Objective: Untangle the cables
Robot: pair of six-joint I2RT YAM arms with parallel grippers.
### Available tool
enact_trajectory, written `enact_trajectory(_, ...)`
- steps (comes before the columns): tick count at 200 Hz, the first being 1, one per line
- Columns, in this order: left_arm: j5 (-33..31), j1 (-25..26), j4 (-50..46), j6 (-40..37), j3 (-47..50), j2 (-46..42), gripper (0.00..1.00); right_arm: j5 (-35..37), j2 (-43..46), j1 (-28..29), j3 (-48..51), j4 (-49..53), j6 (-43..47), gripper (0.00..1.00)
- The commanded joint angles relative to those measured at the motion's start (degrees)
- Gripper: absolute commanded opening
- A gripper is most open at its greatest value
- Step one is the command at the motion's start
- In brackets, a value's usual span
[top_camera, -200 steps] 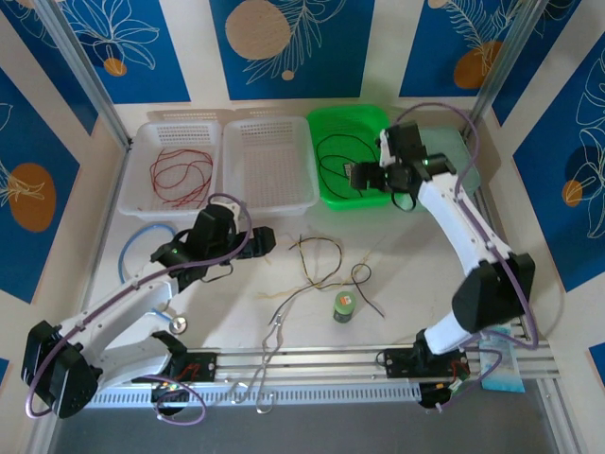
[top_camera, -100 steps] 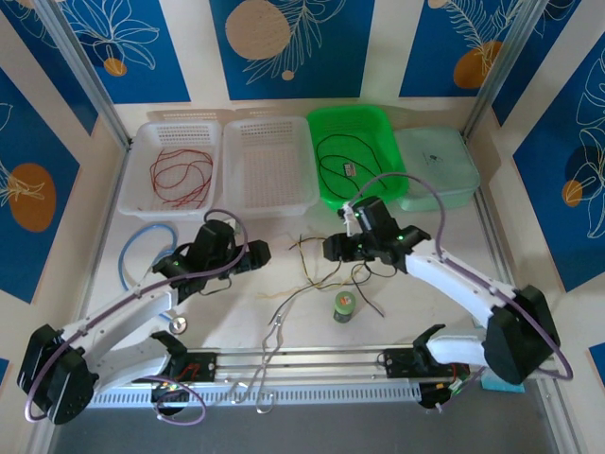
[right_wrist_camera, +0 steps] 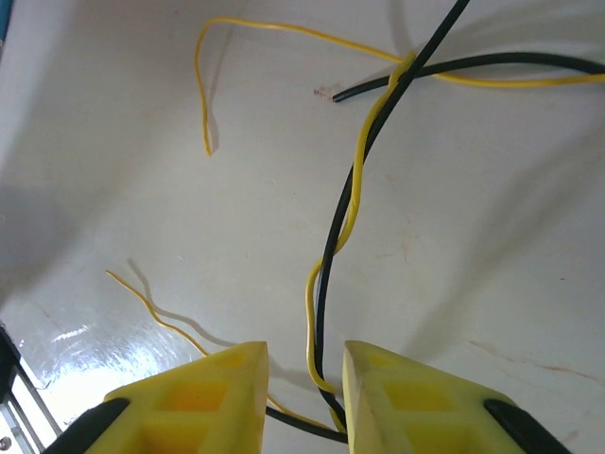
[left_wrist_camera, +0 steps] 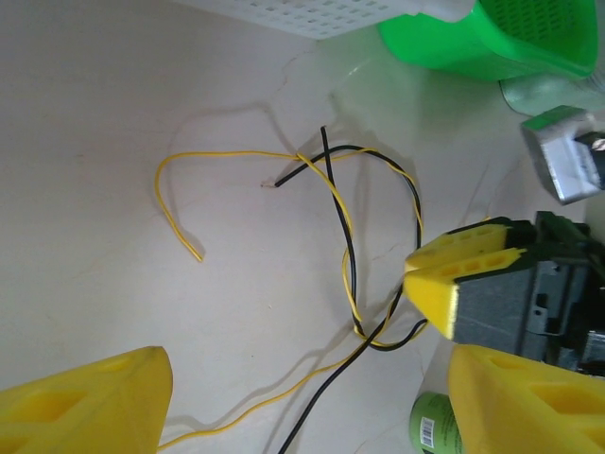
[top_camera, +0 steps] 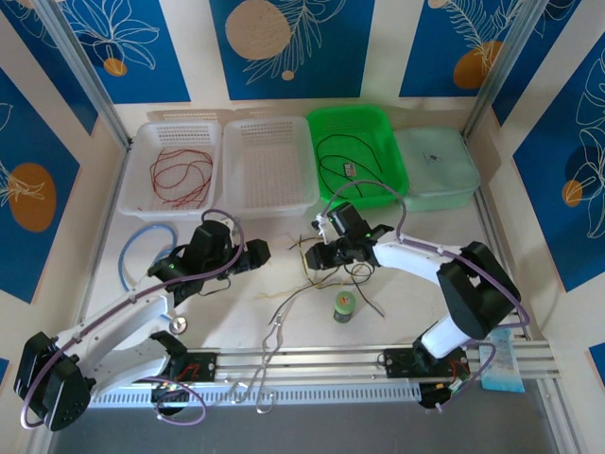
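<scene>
Yellow and black cables (left_wrist_camera: 346, 246) are seen twisted together on the worktop (left_wrist_camera: 113, 132).
Nearest, the left claw (left_wrist_camera: 307, 392) is held wide open over them. Just beyond, the right claw (right_wrist_camera: 304, 364) stands narrow with the twisted pair between its fingers; a firm pinch cannot be told. Farther back, a red wire (top_camera: 180, 175) is laid in a white basket (top_camera: 151, 132) and a black wire (top_camera: 345, 151) in the green basket (top_camera: 378, 118).
</scene>
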State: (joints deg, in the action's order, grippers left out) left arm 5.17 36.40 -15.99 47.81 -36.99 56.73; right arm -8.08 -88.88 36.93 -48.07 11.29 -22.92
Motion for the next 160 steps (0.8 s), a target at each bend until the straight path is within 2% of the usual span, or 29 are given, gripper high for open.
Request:
enact_trajectory(1, 1.9, 0.1, 0.7, 1.1, -0.7, -0.3, 0.76, -2.1, -1.5, 0.4, -1.7, -1.8, 1.0, 0.25)
enact_trajectory(80, 4.7, -0.3, -0.3, 0.4, -4.7, 1.9, 0.75, -3.8, -7.2, 0.6, -4.5, -1.4, 0.3, 0.22)
enact_trajectory(160, 4.1, -0.4, -2.0, -0.2, -4.8, 1.1, 0.75, -3.8, -10.2, 0.8, -5.6, 0.0, -0.1, 0.19)
